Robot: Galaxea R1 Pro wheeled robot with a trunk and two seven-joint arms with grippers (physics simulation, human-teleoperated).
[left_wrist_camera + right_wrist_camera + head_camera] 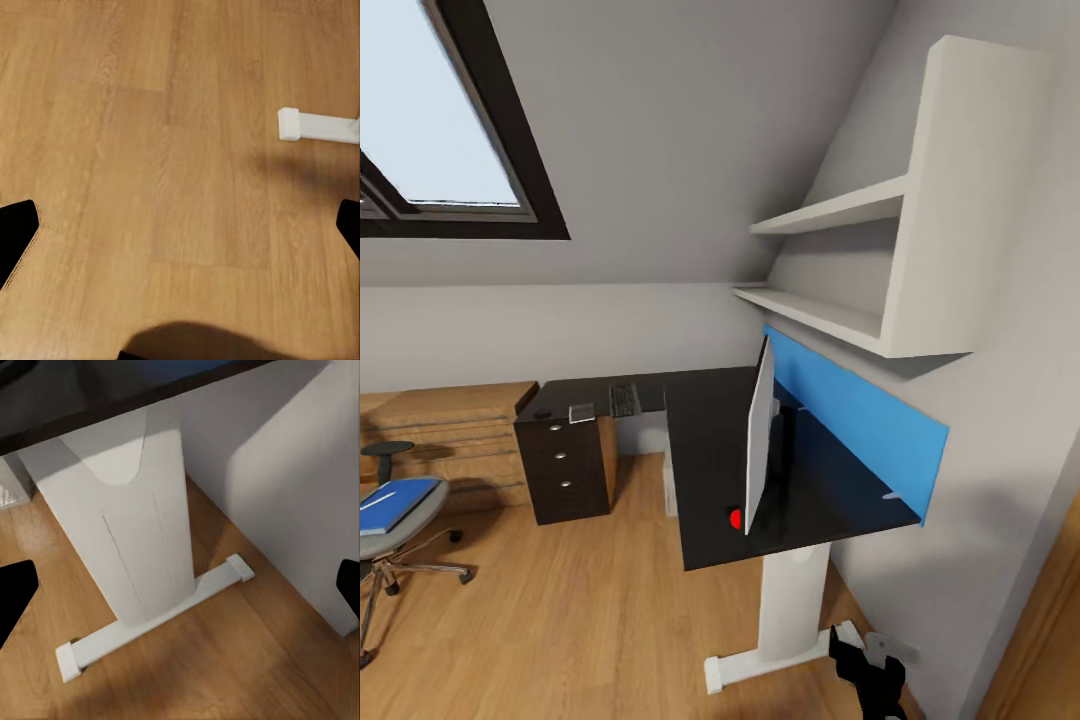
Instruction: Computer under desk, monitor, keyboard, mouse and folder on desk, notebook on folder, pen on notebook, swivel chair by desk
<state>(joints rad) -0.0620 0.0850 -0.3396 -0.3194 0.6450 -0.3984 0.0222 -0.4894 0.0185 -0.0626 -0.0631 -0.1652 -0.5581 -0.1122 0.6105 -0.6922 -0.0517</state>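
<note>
The black L-shaped desk (705, 450) stands against the right wall on a white pedestal leg (792, 600) (142, 532). On the desk the monitor (759, 440) shows edge-on. The keyboard (624, 399) lies at the far corner. Beside it is a small grey notebook (581, 412). A light grey sliver of the computer (670, 485) shows under the desk. At the left, the swivel chair (405, 535) carries the blue folder (398, 503) with a slim whitish pen (372, 503) on it. My right gripper (865, 655) (181, 589) hangs open near the pedestal's foot. My left gripper (184, 229) is open over bare floor.
Black drawers (565, 462) with silver knobs close the desk's far end, and low wooden shelving (455, 425) runs behind the chair. White wall shelves (860, 260) and a blue panel (860, 415) hang above the desk. The desk's white foot (315, 125) (150, 622) lies on the wooden floor (570, 620).
</note>
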